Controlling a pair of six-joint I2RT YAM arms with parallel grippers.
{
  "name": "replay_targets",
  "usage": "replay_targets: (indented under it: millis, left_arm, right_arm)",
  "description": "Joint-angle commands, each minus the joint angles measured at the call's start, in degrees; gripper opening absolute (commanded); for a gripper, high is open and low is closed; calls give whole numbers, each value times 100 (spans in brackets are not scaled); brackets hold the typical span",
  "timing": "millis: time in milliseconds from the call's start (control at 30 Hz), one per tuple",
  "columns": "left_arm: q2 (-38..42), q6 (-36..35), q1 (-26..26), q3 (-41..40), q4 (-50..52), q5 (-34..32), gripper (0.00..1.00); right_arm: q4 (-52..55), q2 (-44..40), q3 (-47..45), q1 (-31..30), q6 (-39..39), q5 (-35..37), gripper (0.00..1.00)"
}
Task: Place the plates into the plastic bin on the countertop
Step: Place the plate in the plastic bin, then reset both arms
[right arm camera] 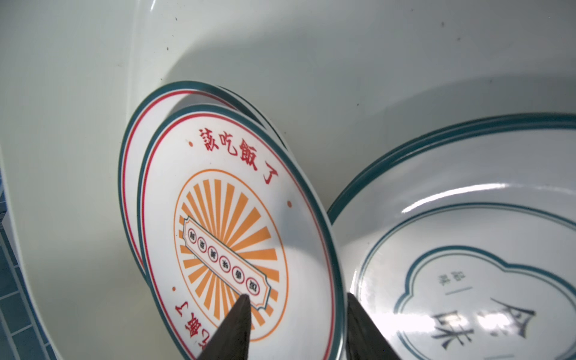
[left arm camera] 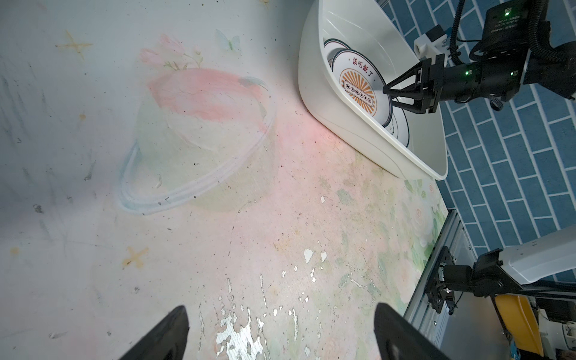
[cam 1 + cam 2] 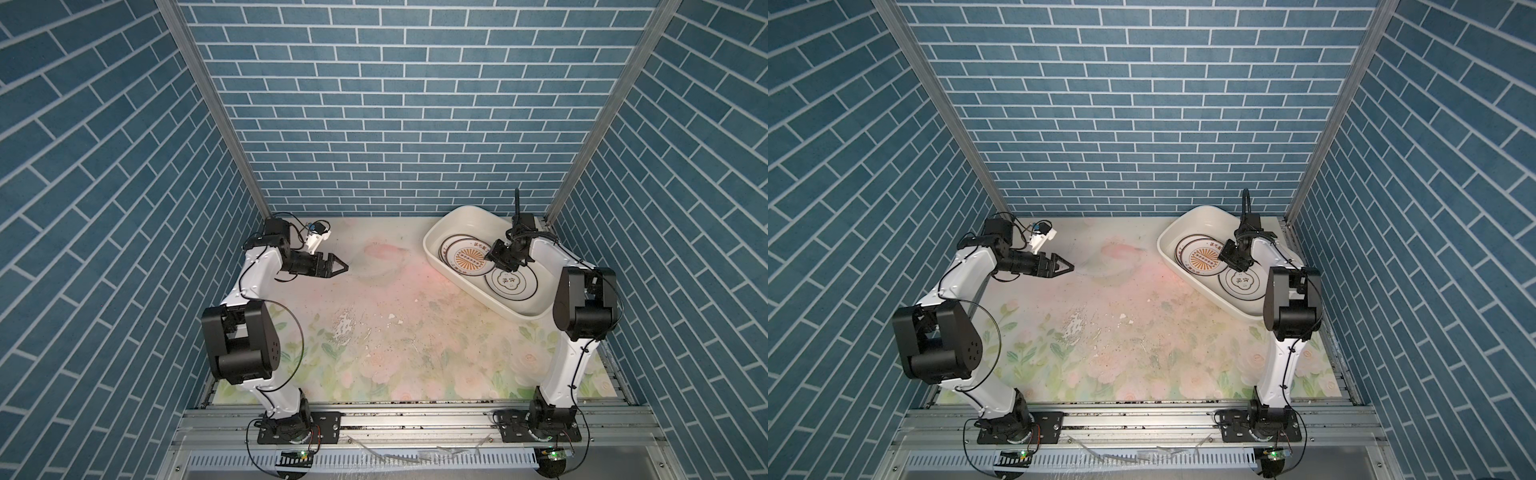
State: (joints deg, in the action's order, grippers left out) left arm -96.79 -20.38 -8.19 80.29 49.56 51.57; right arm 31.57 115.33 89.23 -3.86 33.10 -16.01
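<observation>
Bench (image 3: 415, 324): floral print, scuffed and flaking near the centre. Blue brick walls (image 3: 374, 104) on three sides. Bin (image 3: 455, 222) sits far right, angled. Inside I see the sunburst plate (image 1: 237, 237), its edge over the emblem plate (image 3: 509, 284). Right claw (image 1: 297, 296) is down in the bin, jaws apart astride the sunburst plate's rim. Left claw (image 2: 280, 307) hangs far left over the bench, jaws wide, holding nothing.

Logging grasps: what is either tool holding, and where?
Nothing, apparently: left tool open, empty; right tool straddles the rim of the sunburst plate, jaws apart.
</observation>
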Motion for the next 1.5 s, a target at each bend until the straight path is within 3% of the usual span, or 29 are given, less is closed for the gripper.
replay_targets:
  millis: [0,567,733,933,1000,1100,1267,1367,1467]
  left_arm:
    - [-85,-133,10,-66,27,109,94]
    - [-60,67,10,-30,-181,67,95]
    - [15,332,8,-102,-545,-261,99]
    - [400,1100,28,-525,-1676,-1164,100]
    - [627,1357,27,-879,-2206,-1618,100]
    - [1003,1561,23,-1614,-3254,-2236,100]
    - [1721,2059,-8,-3397,-5758,-2993,100]
    - [1956,2205,-16,-4450,-7267,-3231,100]
    - [1907,2310,-37,-4793,-7619,-3146,100]
  right_arm:
    - [325,-51,142,-37,-173,120,48]
    - [344,464,676,-240,-76,-288,49]
    - [193,227,780,-288,-256,-122,49]
    - [-339,-648,487,-410,-682,121,57]
    - [-643,-1025,127,-538,-953,425,65]
    - [-1743,-1807,-995,-638,-1308,831,98]
    - [-4626,-3322,-3630,-632,-1936,1599,99]
    - [-4798,-3850,-4294,-610,-2445,1822,99]
    - [-5297,-4303,-5120,-450,-2482,2334,99]
